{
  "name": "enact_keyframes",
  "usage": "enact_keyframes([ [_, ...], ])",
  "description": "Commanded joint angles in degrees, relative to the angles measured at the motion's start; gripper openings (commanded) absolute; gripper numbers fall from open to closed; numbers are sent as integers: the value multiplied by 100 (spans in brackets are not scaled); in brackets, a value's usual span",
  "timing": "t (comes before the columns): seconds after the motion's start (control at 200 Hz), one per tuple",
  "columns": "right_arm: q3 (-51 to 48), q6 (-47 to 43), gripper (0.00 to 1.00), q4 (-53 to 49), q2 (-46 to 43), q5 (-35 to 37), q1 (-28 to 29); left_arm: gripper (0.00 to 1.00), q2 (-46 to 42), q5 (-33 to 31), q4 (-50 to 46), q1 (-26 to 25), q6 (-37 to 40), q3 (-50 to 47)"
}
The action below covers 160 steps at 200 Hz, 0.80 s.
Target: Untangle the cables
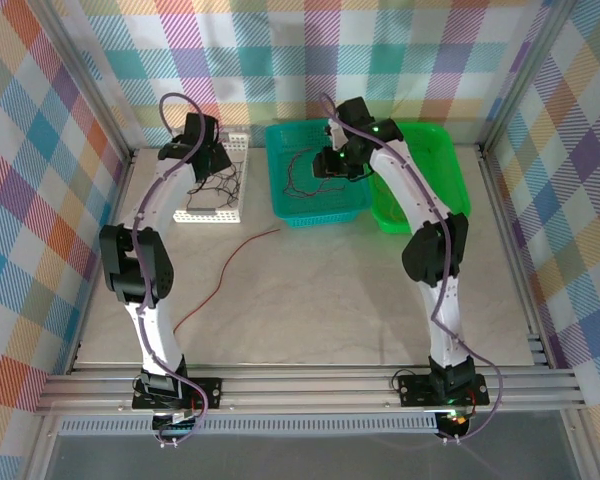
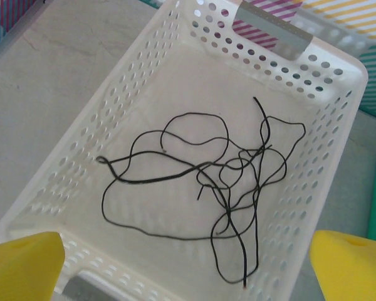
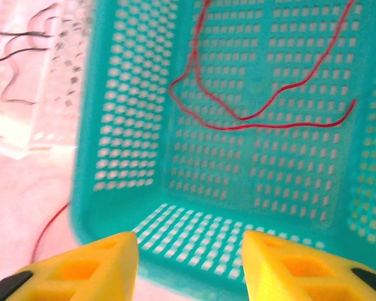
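Note:
Thin black cables (image 2: 200, 175) lie in a loose tangle on the floor of a white perforated basket (image 2: 338, 69). My left gripper (image 2: 188, 269) hovers over that basket's near end, open wide, with nothing between its yellow fingers (image 2: 25, 266). A red cable (image 3: 263, 116) lies looped inside the teal basket (image 3: 119, 125). Above the teal basket's near wall my right gripper (image 3: 191, 263) is open and holds nothing. Another red cable (image 1: 227, 268) trails across the table in front of the baskets. From above, the left gripper (image 1: 215, 165) and the right gripper (image 1: 330, 160) hang over their baskets.
A green basket (image 1: 450, 170) stands to the right of the teal basket (image 1: 320, 218), against the back wall. The white basket (image 1: 210, 213) is at the back left. Aluminium frame rails and checkered walls close in the table.

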Motion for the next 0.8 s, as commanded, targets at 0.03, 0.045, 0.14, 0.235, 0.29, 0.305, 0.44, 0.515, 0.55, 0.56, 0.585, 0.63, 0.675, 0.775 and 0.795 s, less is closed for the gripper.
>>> enact_keyframes([
  [0.03, -1241, -20, 51, 744, -968, -453, 546, 100, -702, 158, -660, 117, -394, -54],
  [0.045, -1476, 12, 51, 871, -1074, -490, 609, 100, -799, 208, -657, 123, -444, -149],
  [0.14, -2716, 234, 54, 1649, -1566, -794, 1008, 100, -1498, 547, -536, 126, -784, -998],
  [0.235, -3469, 508, 54, 2257, -1691, -974, 1408, 99, -2273, 596, -479, 126, -1226, -1896],
  [0.29, -3660, 582, 54, 2455, -1614, -979, 1642, 98, -2718, 728, -317, 98, -1478, -2533],
  [0.305, -3695, 596, 54, 2478, -1580, -977, 1689, 98, -2827, 789, -269, 88, -1528, -2712],
  [0.44, -4433, 925, 56, 3341, -1866, -1064, 1792, 95, -3475, 1064, -301, -229, -1670, -3975],
  [0.515, -4646, 887, 61, 3478, -2144, -842, 1792, 95, -3758, 1045, -274, -617, -1720, -4578],
  [0.55, -4666, 844, 63, 3413, -2238, -740, 1792, 94, -3851, 934, -308, -816, -1743, -4798],
  [0.56, -4660, 833, 63, 3396, -2266, -711, 1792, 94, -3866, 881, -335, -885, -1752, -4844],
  [0.585, -4657, 794, 65, 3340, -2327, -663, 1792, 94, -3893, 724, -374, -1050, -1768, -4943],
  [0.63, -4684, 742, 66, 3307, -2458, -594, 1792, 95, -3905, 516, -426, -1339, -1768, -5142],
  [0.675, -4754, 731, 69, 3286, -2603, -457, 1788, 95, -3834, 452, -539, -1478, -1850, -5291],
  [0.775, -5029, 701, 87, 3334, -3028, -149, 1792, 95, -3722, 499, -560, -1677, -1975, -5663],
  [0.795, -5082, 694, 91, 3339, -3119, -99, 1784, 95, -3724, 503, -544, -1686, -1988, -5743],
])
